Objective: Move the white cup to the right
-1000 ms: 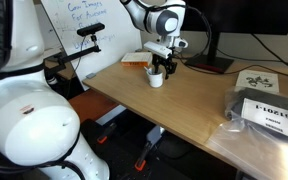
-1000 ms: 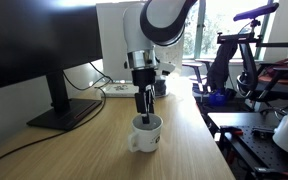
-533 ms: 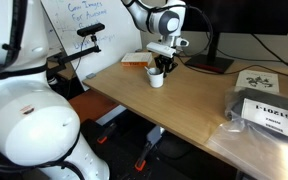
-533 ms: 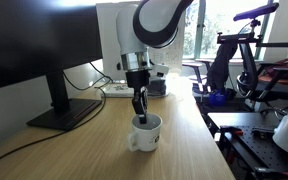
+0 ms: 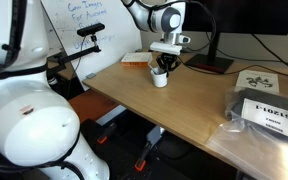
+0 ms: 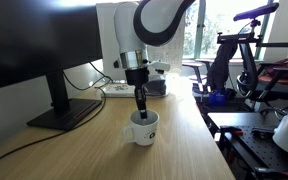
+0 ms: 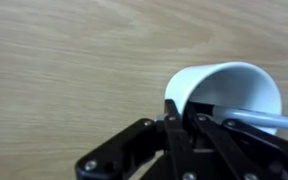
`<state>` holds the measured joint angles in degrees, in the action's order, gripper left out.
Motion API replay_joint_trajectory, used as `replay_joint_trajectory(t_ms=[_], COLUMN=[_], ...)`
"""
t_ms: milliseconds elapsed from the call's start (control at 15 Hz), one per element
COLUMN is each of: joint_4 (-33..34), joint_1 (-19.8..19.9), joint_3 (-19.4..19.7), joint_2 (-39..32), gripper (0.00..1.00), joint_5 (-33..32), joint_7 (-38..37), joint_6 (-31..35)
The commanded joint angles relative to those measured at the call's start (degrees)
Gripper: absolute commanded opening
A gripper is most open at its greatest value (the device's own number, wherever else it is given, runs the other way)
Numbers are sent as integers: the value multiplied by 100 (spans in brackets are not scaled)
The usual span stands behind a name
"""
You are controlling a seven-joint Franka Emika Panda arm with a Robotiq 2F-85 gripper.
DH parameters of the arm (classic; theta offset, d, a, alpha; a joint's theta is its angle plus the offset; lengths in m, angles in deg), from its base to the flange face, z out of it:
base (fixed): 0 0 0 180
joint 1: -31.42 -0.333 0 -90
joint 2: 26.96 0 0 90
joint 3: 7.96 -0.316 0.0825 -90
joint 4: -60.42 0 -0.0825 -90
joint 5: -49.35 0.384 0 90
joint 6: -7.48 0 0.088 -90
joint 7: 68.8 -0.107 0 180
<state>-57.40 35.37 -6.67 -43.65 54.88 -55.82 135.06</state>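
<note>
Jaws clamp the rim of the white cup (image 6: 144, 129), its handle still showing.

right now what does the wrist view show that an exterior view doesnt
Only the wrist view: the fingers pinching the white cup at its rim, close up from above. Only an exterior view: the monitor, its base and the arm above the cup. Both: the cup, the fingers and the wooden table.
</note>
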Motion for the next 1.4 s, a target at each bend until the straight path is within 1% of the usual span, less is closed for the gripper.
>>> replay_joint_trajectory(t_ms=[0, 200, 400, 533, 667, 867, 1000, 1133, 1333], joint_4=[96, 101, -4, -89, -170, -270, -362, -509, -682], joint_1=[173, 373, 577, 740, 900, 1061, 1078, 1023, 960], joint_3=[41, 182, 303, 332, 355, 420, 454, 480, 445], joint_2=[305, 531, 668, 697, 741, 825, 878, 938, 981], gripper=[3, 3, 3, 3, 3, 3, 3, 3, 3], joint_5=[-548, -1102, -1571, -1631, -1511, -1449, -1512, -1549, -1344], joint_7=[955, 1855, 2802, 3586, 4463, 5678, 6347, 6461, 6485], joint_6=[-416, -571, -445, -332, -281, -299, -262, -58, 267])
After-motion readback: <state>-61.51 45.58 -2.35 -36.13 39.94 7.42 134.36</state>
